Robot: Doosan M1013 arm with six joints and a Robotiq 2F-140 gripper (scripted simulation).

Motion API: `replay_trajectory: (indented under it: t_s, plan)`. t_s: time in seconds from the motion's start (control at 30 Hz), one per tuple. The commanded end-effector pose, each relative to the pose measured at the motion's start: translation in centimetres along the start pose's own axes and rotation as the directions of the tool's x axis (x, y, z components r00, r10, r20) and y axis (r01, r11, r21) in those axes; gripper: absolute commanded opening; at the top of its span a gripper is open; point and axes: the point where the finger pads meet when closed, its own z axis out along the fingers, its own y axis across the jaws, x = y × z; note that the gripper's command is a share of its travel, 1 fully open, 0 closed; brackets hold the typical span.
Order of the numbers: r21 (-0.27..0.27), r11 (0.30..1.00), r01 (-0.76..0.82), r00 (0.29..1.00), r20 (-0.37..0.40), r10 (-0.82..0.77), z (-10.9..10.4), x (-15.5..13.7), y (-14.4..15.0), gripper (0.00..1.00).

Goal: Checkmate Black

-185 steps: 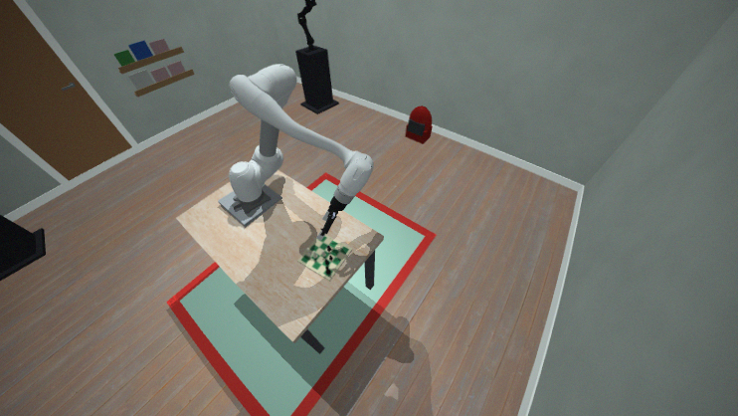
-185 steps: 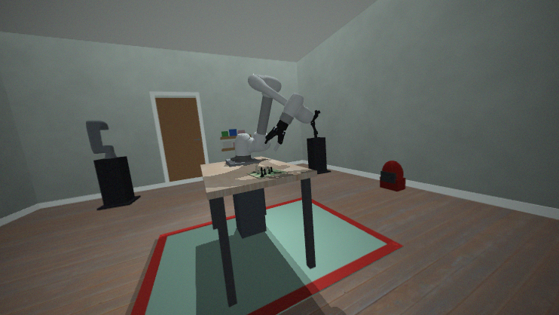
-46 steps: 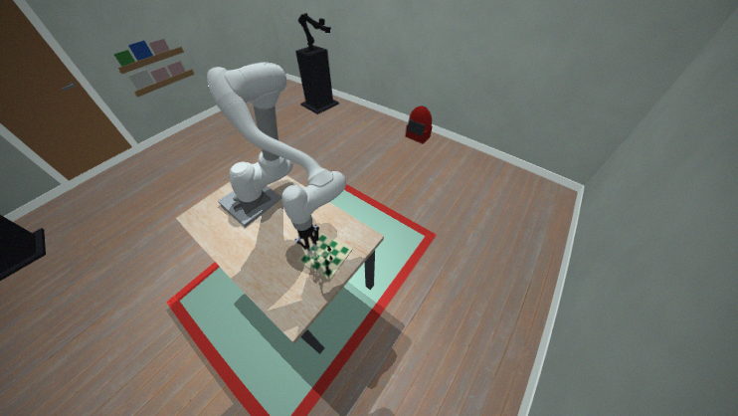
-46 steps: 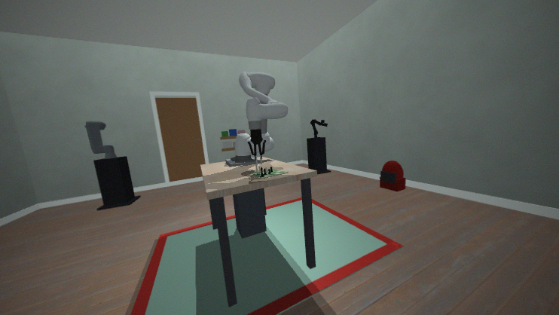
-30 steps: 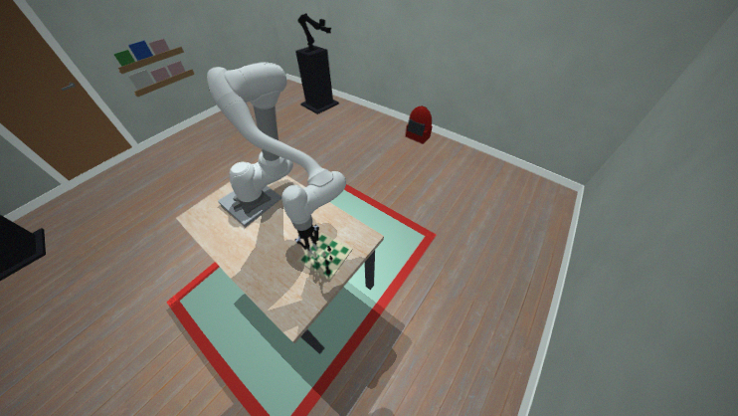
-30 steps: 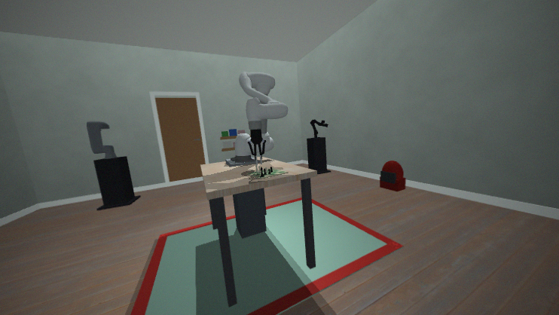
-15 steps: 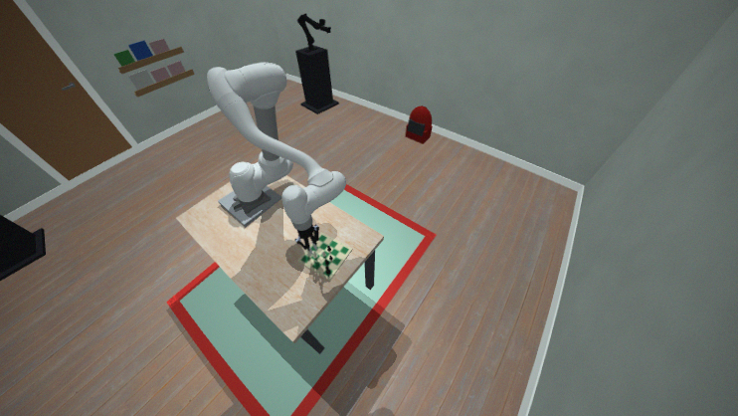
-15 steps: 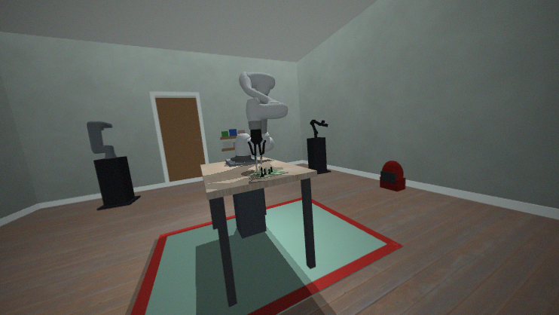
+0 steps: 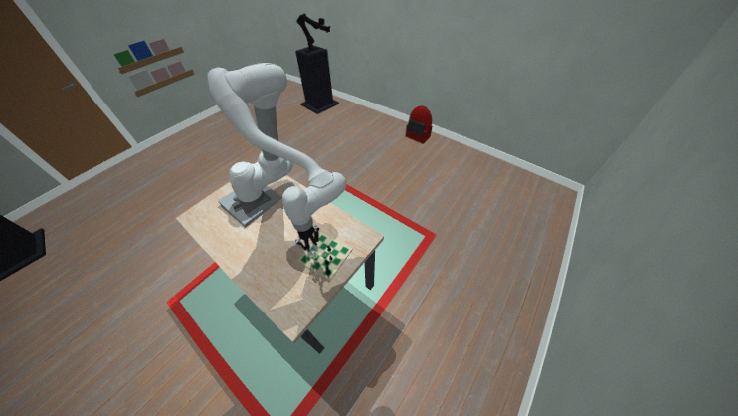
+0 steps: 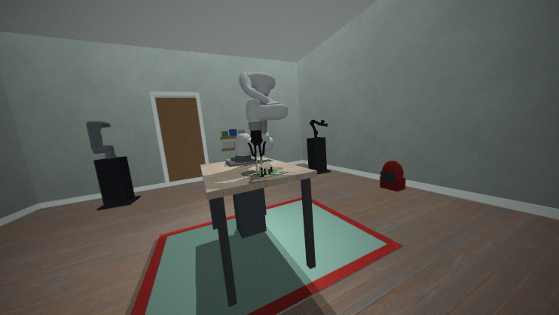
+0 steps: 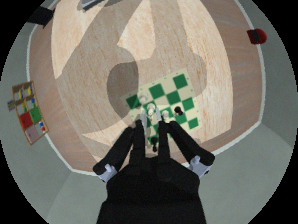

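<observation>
Showing chess pieces on a green-and-cream board, claw above.

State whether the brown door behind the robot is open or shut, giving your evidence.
Shut: in the top and exterior views, the brown rectangular door fills its white frame, with no gap showing.

In the exterior view, a rectangular light wooden table is standing over a flat green mat with red border. On its near part, a square green-and-cream chessboard is lying, and small black chess pieces are standing on it. Behind the board, a flat grey base plate is resting on the table. A rounded red object is standing well apart, to the right.
</observation>
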Motion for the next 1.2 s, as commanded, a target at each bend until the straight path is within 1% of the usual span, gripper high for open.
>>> replay_trajectory:
  t_s: [0.0, 0.27, 0.43, 1.17]
  plan:
    - [0.000, 1.000, 0.000, 1.000, 0.000, 0.000, 0.4, 0.0, 0.0, 0.25]
    - [0.000, 1.000, 0.000, 1.000, 0.000, 0.000, 2.3, 0.0, 0.0, 0.25]
    - [0.000, 1.000, 0.000, 1.000, 0.000, 0.000, 3.1, 0.0, 0.0, 0.25]
    - [0.000, 1.000, 0.000, 1.000, 0.000, 0.000, 3.3, 0.0, 0.0, 0.25]
